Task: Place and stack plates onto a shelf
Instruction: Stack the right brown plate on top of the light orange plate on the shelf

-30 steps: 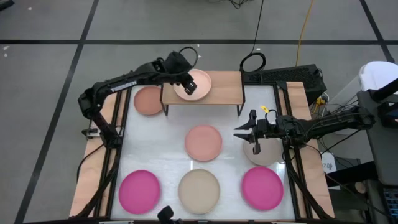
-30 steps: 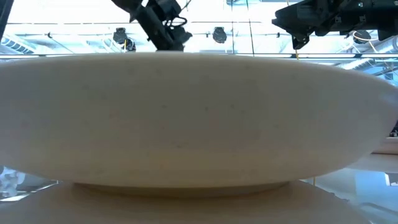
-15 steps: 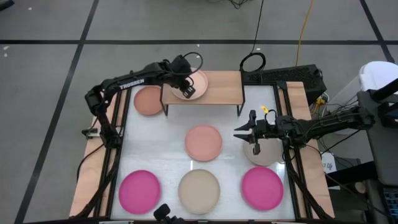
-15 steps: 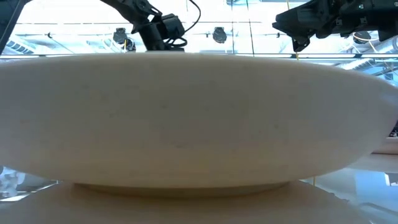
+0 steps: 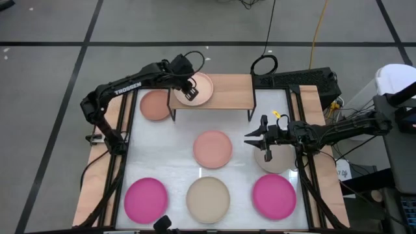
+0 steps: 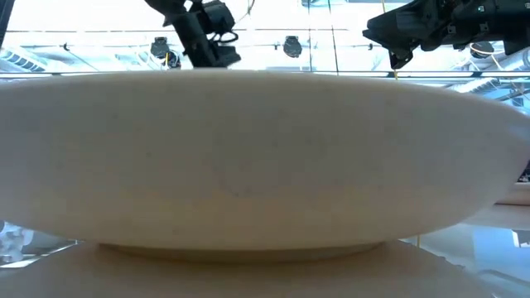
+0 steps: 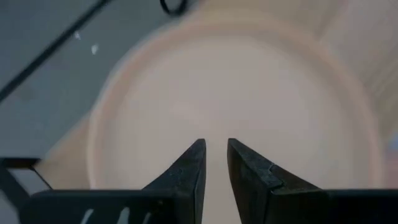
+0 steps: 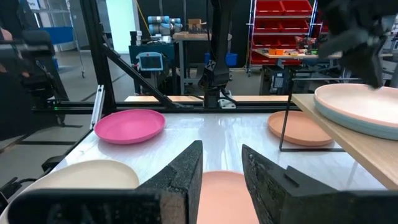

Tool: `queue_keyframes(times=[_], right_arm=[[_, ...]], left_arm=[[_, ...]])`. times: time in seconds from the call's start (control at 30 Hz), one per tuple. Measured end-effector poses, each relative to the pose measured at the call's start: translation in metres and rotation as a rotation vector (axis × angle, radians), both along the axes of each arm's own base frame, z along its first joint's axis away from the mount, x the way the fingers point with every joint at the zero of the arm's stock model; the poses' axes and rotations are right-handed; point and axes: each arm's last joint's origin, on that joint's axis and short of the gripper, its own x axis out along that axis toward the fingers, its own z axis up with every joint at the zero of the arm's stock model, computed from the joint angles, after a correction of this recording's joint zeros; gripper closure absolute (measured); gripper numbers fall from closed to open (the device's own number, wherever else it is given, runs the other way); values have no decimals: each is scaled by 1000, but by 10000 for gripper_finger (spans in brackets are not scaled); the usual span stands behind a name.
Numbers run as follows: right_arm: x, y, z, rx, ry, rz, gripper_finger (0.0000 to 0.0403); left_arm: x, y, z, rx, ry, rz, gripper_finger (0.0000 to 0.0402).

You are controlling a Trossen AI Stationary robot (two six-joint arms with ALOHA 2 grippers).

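Observation:
A pale pink plate [image 5: 199, 88] lies flat on the left half of the wooden shelf [image 5: 227, 95]. In the right wrist view it rests on a pale teal plate [image 8: 367, 127]. My left gripper [image 5: 189, 93] hovers over this plate's left part [image 7: 236, 93], fingers narrowly open; whether they touch it does not show. My right gripper [image 5: 248, 138] waits narrowly open above the table, between a pink plate [image 5: 212, 148] and a taupe plate [image 5: 276, 159]. On the table also lie a peach plate [image 5: 155, 104], two magenta plates [image 5: 146, 200] [image 5: 274, 196] and a beige plate [image 5: 208, 198].
The shelf's right half is bare wood [image 5: 237, 91]. Its black legs [image 5: 171, 112] stand beside the peach plate. The beige plate [image 6: 265, 157] fills the low view, with both arms above it. Black frame rails [image 5: 120, 162] run along the table's left and right sides.
My left gripper has dipped toward the shelf, then risen and drawn a little toward the table's left. The pale pink plate on the shelf has shifted slightly left with it. My right arm has kept still.

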Motion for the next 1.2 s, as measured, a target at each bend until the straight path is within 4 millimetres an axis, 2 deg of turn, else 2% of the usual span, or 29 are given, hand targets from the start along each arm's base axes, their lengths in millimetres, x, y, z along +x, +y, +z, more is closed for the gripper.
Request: queue_keyframes(times=[0.17,0.3,0.43,0.53,0.63,0.8,0.97,1.07,1.2], right_arm=[[0,0,0,-1,0,0,305],[0,0,0,-4,5,0,305],[0,0,-2,6,20,1,305],[0,0,-3,28,30,2,305],[0,1,-4,53,39,7,305],[0,3,-1,49,13,9,305],[2,3,10,52,-4,-11,305],[4,3,24,54,102,-12,305],[4,4,42,47,302,-19,305]], left_arm=[[-2,-19,34,81,-169,-80,329],[-1,-51,62,198,-303,-201,329],[-2,-88,70,314,-439,-289,329],[-10,-116,59,362,-522,-343,329],[-26,-142,34,375,-576,-388,330],[-57,-175,-6,352,-798,-414,330],[-83,-197,-31,387,-1049,-422,331],[-90,-206,-49,413,-1065,-405,347],[-93,-211,-63,409,-1046,-390,391]])
